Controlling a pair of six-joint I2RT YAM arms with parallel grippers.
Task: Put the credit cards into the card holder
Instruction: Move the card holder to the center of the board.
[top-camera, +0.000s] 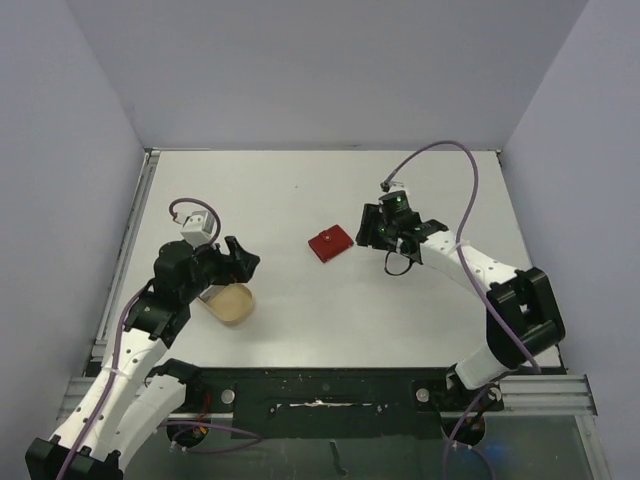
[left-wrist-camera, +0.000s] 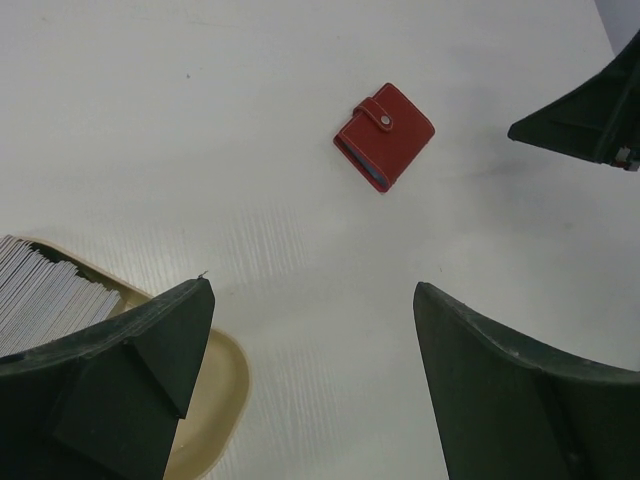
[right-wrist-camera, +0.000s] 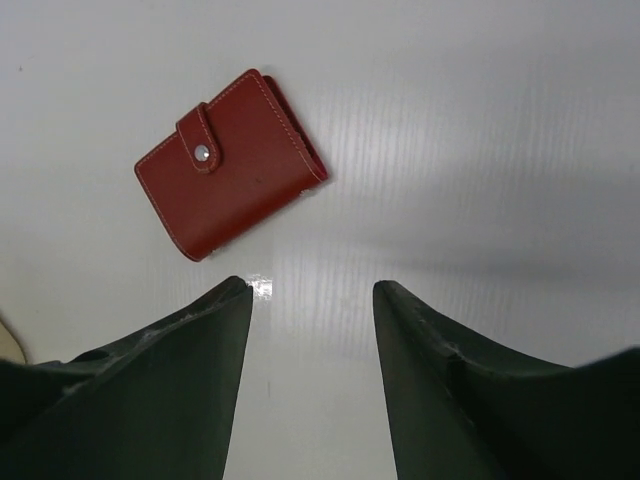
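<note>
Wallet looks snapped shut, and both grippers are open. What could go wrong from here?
1. The wallet lies loose on the smooth table with its snap closed; the right gripper may push it around instead of opening it.
2. The cards sit tightly stacked in the dish by the left gripper; it could pinch several together or tip the dish.

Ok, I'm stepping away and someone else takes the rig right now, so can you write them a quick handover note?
Left gripper: open, empty, at the edge of the tan dish.
Right gripper: open, empty, just short of the card holder.
Credit cards: stacked in the dish.
Card holder: flat on the table between the arms, closed, snap tab fastened.
Done: no card moved that I can see.
Left: open the holder, pick up cards, slide them in.
</note>
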